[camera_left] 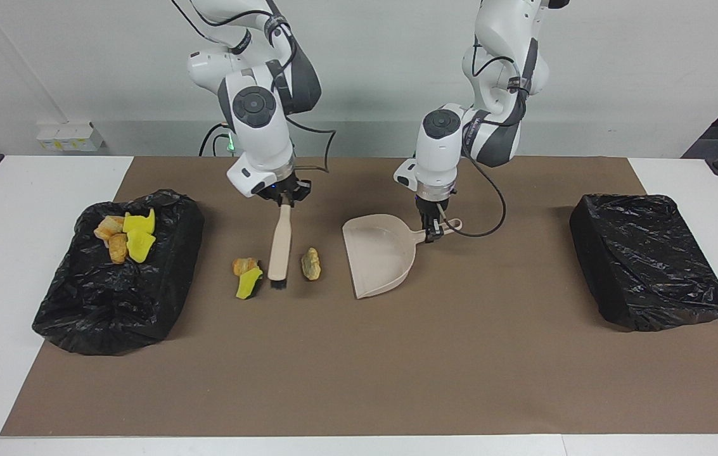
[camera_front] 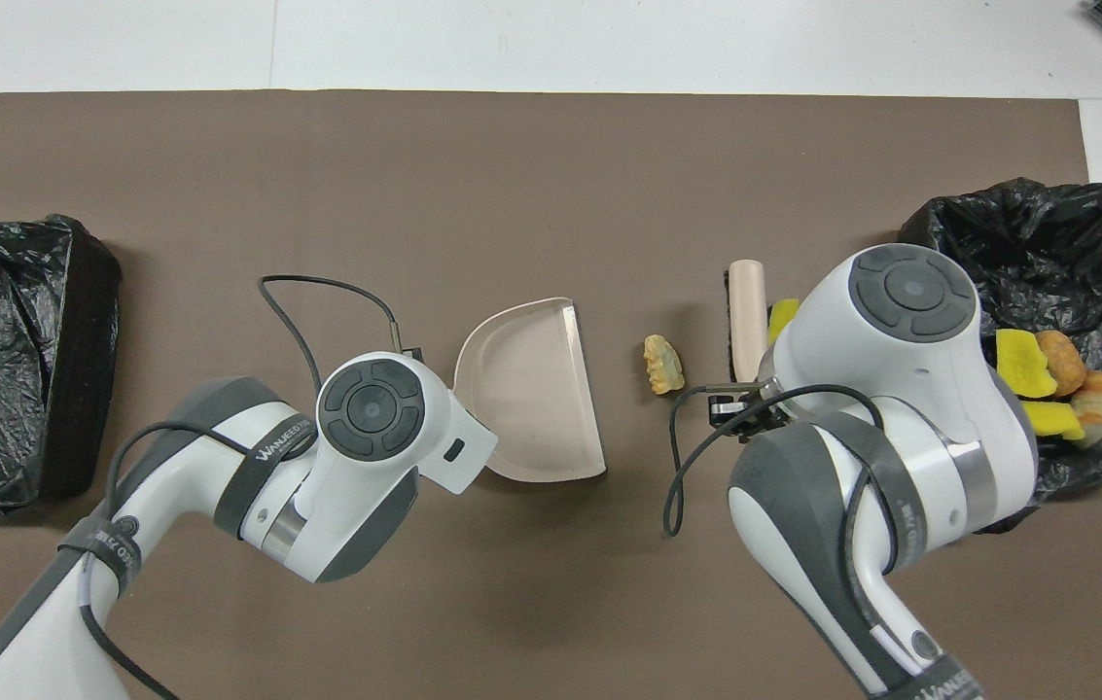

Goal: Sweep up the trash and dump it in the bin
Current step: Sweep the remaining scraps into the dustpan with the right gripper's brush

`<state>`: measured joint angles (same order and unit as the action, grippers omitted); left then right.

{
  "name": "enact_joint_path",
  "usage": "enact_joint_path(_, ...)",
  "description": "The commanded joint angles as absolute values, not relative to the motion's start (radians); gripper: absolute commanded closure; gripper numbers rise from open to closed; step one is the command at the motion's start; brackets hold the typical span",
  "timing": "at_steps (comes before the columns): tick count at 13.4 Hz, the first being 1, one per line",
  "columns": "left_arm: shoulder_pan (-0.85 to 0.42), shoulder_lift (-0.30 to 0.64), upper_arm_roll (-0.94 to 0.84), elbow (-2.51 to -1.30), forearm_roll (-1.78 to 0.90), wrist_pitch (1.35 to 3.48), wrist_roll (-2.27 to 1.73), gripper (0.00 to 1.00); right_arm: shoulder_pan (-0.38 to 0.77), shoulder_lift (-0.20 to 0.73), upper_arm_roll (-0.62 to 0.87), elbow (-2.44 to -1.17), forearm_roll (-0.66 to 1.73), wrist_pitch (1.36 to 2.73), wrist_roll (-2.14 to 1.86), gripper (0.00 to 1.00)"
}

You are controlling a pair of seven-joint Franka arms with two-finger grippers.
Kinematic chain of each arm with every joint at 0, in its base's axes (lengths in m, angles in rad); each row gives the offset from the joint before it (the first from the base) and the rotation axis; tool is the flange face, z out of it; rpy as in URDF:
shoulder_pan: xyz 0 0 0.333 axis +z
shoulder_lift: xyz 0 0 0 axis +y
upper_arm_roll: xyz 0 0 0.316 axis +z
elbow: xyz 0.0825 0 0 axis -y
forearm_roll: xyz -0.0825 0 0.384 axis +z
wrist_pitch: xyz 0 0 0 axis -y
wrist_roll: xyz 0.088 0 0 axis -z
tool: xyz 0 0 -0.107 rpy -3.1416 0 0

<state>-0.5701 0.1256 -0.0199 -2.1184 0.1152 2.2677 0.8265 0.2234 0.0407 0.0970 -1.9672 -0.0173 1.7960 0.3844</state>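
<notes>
Trash: small foam-like chunks, judged light, soft and apt to roll or skid; better pushed by bristles than pinched.

Four pieces lie in the open black bin at the right arm's end of the table. On the brown mat, one pale chunk sits alone between brush and dustpan. A yellow chunk touching an orange-brown chunk lies just beside the brush, toward that bin.

Right pincer: clenched on the top of the brush handle, bristle end raised off the mat between the pale chunk and the pair.

Left pincer: clenched on the dustpan handle, pan resting on the mat, its open edge facing the pale chunk, near but apart.

A second black bin stands at the left arm's end.
</notes>
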Motion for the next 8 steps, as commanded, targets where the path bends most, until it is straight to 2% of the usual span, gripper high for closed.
enact_joint_path(1,-0.569,0.092,-0.017,-2.168,0.133,2.295,0.824,1.0,0.149,0.022,0.107,-1.991,-0.098,1.763,0.339,1.0)
enact_joint_path(4,-0.569,0.092,-0.017,-2.169,0.133,2.298,0.807,1.0,0.023,-0.04,0.11,-2.13,-0.112,1.856,0.217,1.0)
enact_joint_path(6,-0.569,0.092,-0.017,-2.172,0.133,2.299,0.805,1.0,-0.018,-0.081,0.11,-2.224,-0.11,1.946,0.132,1.0)
enact_joint_path(8,-0.568,0.091,-0.017,-2.177,0.133,2.306,0.807,1.0,-0.025,-0.072,0.112,-2.291,-0.11,2.035,0.101,1.0)
